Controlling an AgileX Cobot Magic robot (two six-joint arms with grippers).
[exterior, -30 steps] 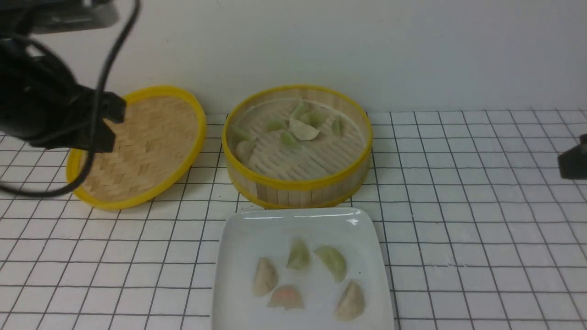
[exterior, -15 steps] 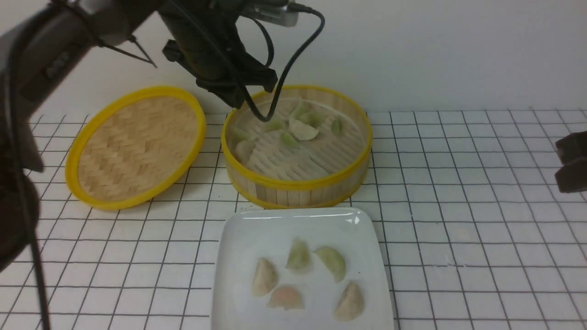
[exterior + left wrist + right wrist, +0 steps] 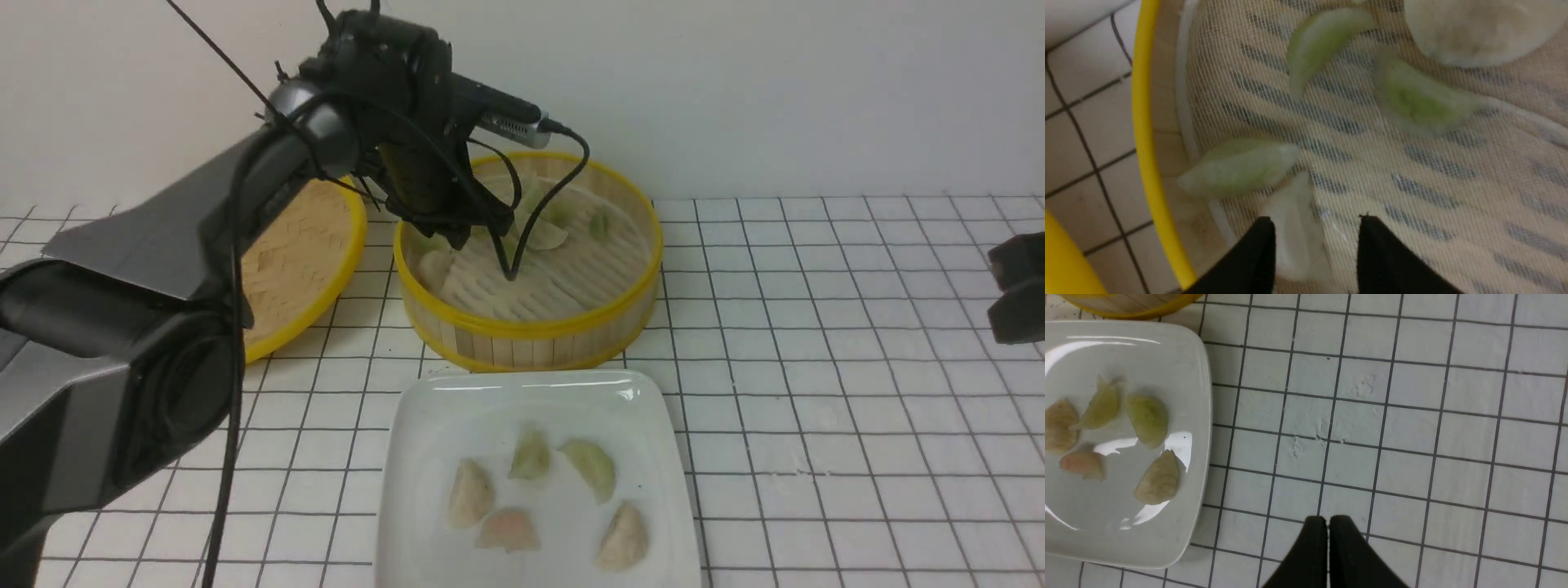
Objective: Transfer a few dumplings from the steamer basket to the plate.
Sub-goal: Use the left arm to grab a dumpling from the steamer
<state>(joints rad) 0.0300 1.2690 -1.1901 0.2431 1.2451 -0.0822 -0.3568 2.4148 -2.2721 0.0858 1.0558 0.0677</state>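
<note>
No readable text, label, brand, number or sign shows anywhere (neither the front view nor either wrist view).

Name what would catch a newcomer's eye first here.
The dark left arm reaching over the yellow-rimmed basket, probably. Then the glossy plate in front of the basket, with five dumplings on its white surface.

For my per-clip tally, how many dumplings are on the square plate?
5 dumplings on the plate: two green toward the steamer basket, beige at left, pinkish at centre, beige at right. The near edge is cut off.
</note>
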